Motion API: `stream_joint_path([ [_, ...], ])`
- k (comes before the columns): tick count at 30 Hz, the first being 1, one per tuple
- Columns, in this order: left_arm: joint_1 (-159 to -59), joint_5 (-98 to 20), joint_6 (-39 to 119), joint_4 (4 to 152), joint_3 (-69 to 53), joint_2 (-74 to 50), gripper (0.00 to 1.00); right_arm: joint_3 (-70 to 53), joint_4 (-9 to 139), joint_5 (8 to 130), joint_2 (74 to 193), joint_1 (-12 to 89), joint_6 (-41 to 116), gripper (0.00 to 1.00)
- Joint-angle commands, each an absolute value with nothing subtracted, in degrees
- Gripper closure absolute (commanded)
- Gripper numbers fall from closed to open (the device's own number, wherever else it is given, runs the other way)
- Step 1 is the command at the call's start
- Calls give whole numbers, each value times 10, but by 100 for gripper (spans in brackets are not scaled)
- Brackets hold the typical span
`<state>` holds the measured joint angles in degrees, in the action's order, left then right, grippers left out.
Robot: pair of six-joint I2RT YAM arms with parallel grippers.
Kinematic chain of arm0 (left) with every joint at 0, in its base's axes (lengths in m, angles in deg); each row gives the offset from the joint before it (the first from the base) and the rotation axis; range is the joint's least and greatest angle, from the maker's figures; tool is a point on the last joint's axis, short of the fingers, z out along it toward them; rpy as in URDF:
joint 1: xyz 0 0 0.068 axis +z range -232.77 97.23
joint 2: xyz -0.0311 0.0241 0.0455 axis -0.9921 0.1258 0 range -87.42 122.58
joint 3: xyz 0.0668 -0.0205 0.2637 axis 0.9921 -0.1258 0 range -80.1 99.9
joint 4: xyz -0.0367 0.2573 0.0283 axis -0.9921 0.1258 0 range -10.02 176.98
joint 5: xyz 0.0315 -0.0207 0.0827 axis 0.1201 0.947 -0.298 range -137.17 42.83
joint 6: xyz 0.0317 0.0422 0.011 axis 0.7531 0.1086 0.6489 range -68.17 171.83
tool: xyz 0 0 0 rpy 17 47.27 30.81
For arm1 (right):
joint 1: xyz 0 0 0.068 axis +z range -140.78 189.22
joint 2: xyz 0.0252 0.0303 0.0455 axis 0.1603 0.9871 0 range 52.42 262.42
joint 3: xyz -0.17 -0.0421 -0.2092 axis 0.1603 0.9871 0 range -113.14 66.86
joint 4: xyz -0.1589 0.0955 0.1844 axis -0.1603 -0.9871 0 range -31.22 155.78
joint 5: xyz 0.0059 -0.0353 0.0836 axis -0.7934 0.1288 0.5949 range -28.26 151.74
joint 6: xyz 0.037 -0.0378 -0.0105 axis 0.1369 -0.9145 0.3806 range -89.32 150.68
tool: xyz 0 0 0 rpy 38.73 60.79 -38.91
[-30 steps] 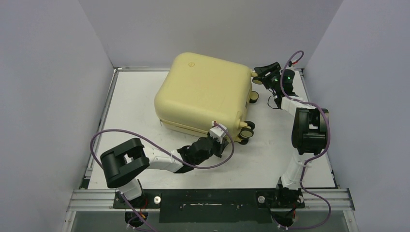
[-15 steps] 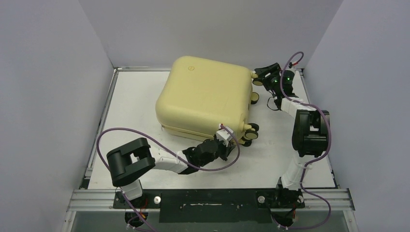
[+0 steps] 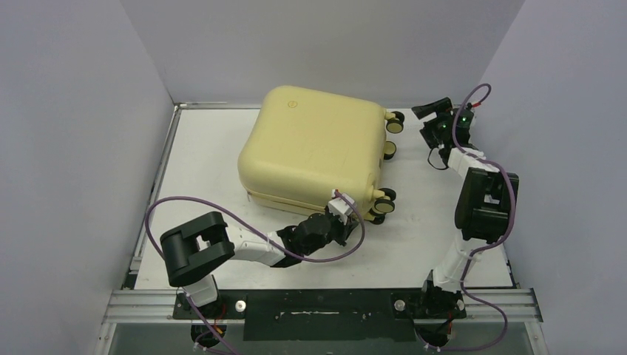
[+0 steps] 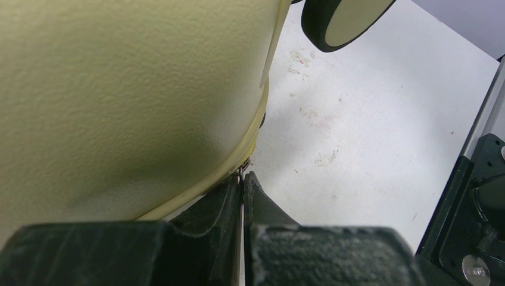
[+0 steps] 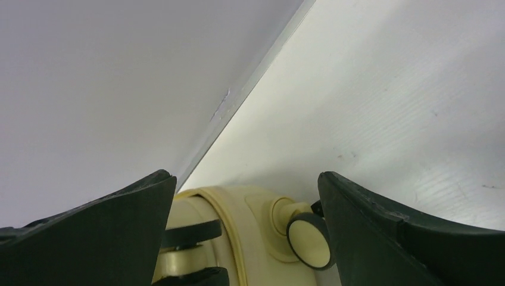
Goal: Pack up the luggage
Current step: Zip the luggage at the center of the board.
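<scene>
Pale yellow and shut, the luggage point(image 3: 310, 148) lies flat on the bench point(image 3: 207, 163), toward the far edge and about midway between the side edges, its wheels facing the right edge.

The right gripper point(image 3: 431, 111) has just let go. A second ago it sat against the far-right wheel point(image 3: 395, 120); now it has pulled back toward the far-right corner with its jaws wide apart. In the right wrist view nothing lies between them point(image 5: 245, 179), and the wheel point(image 5: 309, 232) shows below and beyond, well clear of both fingers. The shell also turned slightly over that second and now sits at the angle it reached half a second ago. I judge that the right arm was bracing the case and has let go for now, so the case rests on its own weight and on what the other arm does.

The left gripper point(image 3: 341, 216) has followed that turn, its fingertips pressed together and its nose point(image 4: 243, 179) right at the seam point(image 4: 262, 119) on the luggage's near-right corner, just under the bulge of the shell. Whether it pinches a zip pull cannot be told; only a speck shows at the tips. With the lid down, I judge that closing the seam is what remains.
</scene>
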<state>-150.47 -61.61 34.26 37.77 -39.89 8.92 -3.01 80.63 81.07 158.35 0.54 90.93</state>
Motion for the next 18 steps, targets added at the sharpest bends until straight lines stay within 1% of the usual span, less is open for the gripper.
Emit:
stream_joint_path([
  [1, -1511, -594, 337, 340, -393, 56, 100, -116, 776, 824, 1650, 1, 900, 13],
  [4, -1511, -593, 338, 351, -388, 53, 100, -165, 747, 837, 1705, 6, 883, 24],
  [6, -1511, -594, 340, 358, -384, 50, 100, -177, 740, 840, 1729, 9, 877, 26],
  [8, -1511, -594, 341, 364, -379, 48, 100, -179, 739, 844, 1748, 12, 875, 27],
  [10, -1511, -593, 342, 369, -376, 46, 100, -183, 738, 853, 1769, 15, 872, 30],
  [14, -1513, -594, 340, 373, -378, 42, 100, -187, 732, 875, 1800, 33, 861, 43],
  [18, -1514, -597, 339, 375, -388, 34, 100, -155, 751, 888, 1800, 54, 862, 51],
])
